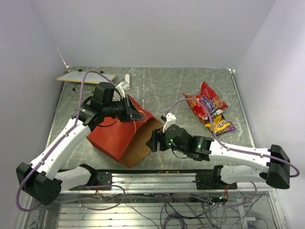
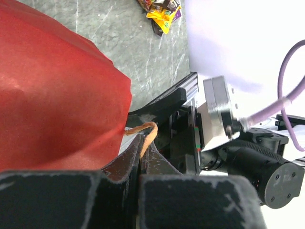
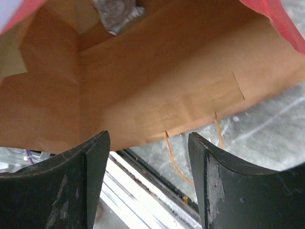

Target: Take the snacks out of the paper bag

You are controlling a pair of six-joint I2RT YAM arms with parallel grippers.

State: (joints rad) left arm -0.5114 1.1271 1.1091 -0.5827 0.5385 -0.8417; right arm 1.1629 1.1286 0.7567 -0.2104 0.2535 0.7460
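Note:
The paper bag (image 1: pixel 116 136) lies tilted at the table's near middle, red outside and brown inside, its mouth facing right. My left gripper (image 1: pixel 138 113) is shut on the bag's tan string handle (image 2: pixel 147 133), above the red wall (image 2: pixel 52 95). At the bag's mouth, my right gripper (image 1: pixel 153 140) is open and holds nothing; between its tips (image 3: pixel 148 143) I look into the brown inside (image 3: pixel 157 71). A silver packet (image 3: pixel 116 12) sits deep in the bag. On the table at the right lie a red snack bag (image 1: pixel 206 104), a yellow packet (image 1: pixel 217 125) and a purple packet (image 1: pixel 228 128).
A tan board (image 1: pixel 86 77) and a white object (image 1: pixel 125 85) lie at the back left. An aluminium rail (image 1: pixel 157 179) runs along the near table edge just under the bag's mouth. The bag's second string handle (image 3: pixel 174 162) hangs down over the table.

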